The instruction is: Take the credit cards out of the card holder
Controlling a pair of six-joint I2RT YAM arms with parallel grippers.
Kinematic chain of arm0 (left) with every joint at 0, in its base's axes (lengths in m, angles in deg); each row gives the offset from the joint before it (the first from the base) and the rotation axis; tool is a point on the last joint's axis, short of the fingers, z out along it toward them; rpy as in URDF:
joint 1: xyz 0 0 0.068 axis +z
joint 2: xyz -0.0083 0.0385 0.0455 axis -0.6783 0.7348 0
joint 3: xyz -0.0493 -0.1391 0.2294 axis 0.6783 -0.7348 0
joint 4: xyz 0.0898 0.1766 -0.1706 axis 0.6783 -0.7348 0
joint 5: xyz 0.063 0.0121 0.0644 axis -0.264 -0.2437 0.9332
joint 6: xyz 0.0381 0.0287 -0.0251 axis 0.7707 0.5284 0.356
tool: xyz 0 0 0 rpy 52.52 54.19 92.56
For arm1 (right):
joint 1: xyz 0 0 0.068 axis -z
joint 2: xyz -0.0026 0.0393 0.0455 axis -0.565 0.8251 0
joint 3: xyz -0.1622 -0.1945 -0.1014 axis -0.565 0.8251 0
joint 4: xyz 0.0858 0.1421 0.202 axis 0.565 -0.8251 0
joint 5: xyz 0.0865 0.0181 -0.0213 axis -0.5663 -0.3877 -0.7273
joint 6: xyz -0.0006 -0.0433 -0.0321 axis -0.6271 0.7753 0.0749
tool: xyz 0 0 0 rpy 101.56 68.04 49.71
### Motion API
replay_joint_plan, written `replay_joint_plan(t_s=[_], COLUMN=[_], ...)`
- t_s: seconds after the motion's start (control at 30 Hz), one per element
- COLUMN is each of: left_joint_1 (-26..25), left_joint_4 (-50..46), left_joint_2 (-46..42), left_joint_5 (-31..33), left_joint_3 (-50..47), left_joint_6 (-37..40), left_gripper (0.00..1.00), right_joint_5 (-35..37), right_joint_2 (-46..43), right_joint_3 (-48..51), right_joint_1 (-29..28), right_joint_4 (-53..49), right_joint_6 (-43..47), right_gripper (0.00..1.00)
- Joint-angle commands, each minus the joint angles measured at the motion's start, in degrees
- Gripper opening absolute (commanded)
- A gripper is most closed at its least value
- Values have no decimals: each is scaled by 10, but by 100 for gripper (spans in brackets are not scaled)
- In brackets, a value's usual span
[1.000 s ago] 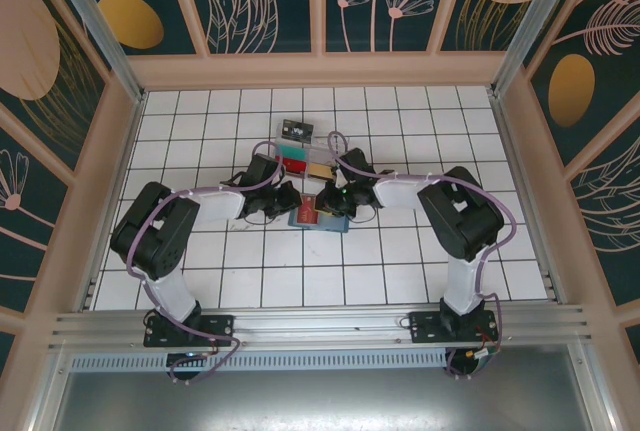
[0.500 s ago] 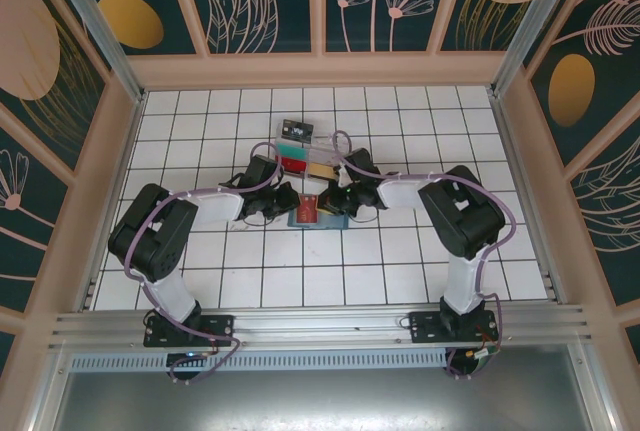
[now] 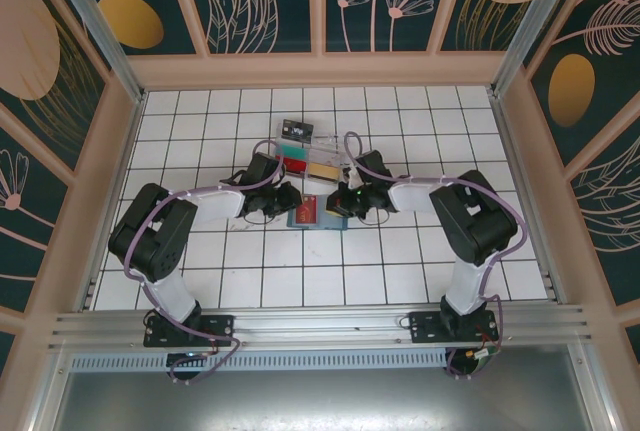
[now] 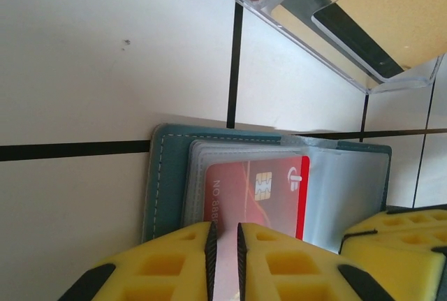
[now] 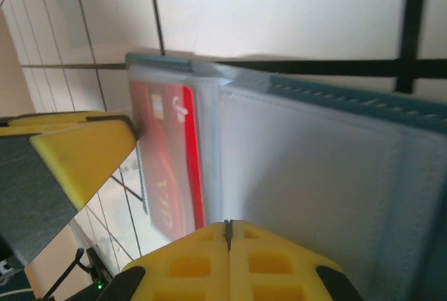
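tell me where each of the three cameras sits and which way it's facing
top external: above and behind the bases, looking down on the tiled table; both arms, left claw and right claw meeting at the card holder.
left wrist: on the left arm, looking along its yellow fingers at the red credit card in the holder, clear tray beyond.
right wrist: on the right arm, looking past its shut fingers across the holder.
shared: both wrist views catch the red card and the other arm's finger.
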Motion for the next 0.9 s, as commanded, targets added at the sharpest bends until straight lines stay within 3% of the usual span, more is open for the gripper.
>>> replay_joint_plan(t_s=[0.0,0.23,0.5,0.7,0.87], left_joint_1=[-1,-1,-1,-2,-1], left_joint_4=[-19,-16,-15,-7,-3], left_joint_2=[11,9,9,10,8], left_joint_5=[-1,2,3,5,3], left_joint_3=[-5,-17,-22,-31,-38], left_joint_6=[3,-1,-5,-10,-13], left_gripper=[19,18,18,17,17], right_joint_5=[-28,-19,-10,38,14], right_joint_2=[-18,11,38,58,68], right_joint_3=[-10,-24,-48,-66,-63], right_joint_1=[-16,-27,-33,-39,-40], right_joint_4=[13,-2,-30,-80,-52], right_joint_6=[9,-6,-5,3,2], right_gripper=[8,19,21,20,21])
